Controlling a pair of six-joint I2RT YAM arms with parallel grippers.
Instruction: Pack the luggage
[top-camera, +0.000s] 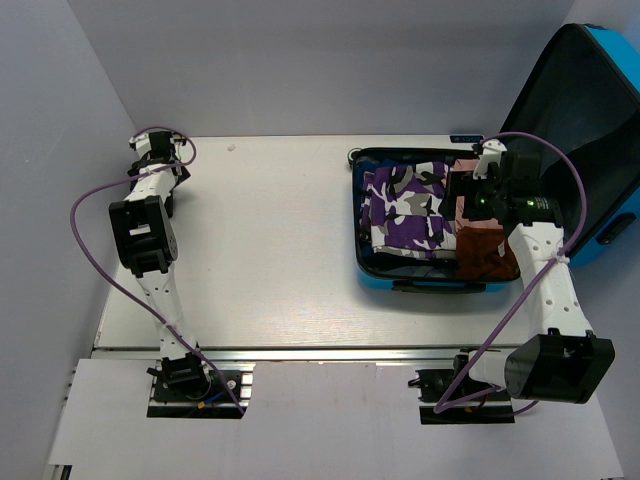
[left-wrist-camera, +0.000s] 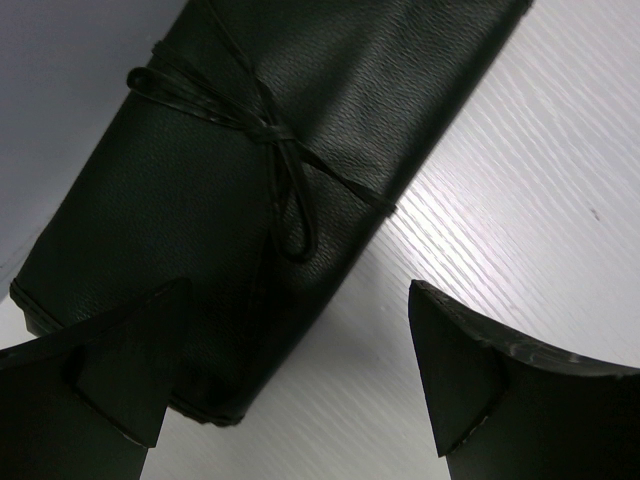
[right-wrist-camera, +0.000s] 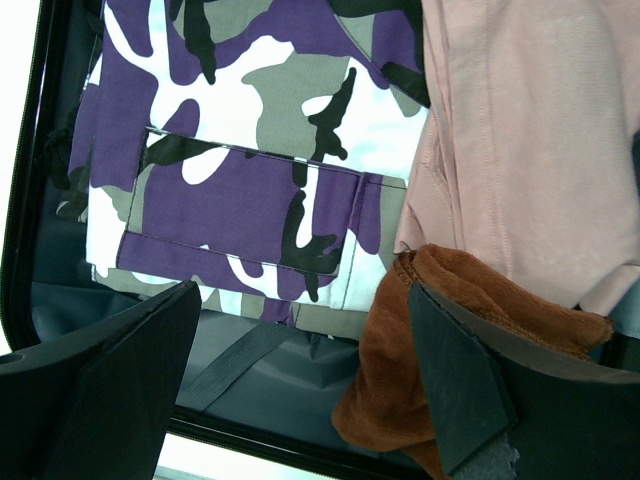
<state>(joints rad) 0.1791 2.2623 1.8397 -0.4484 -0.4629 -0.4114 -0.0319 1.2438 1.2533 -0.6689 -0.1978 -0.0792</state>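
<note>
While the luggage (top-camera: 357, 220) lies open at the table's (top-camera: 270, 260) 3 o'clock, the right gripper (right-wrist-camera: 300, 300) is held wide open and empty over its clothes (right-wrist-camera: 250, 190); the left gripper (left-wrist-camera: 295, 295) is held likewise over a roll (left-wrist-camera: 200, 170) at 10 o'clock.
</note>
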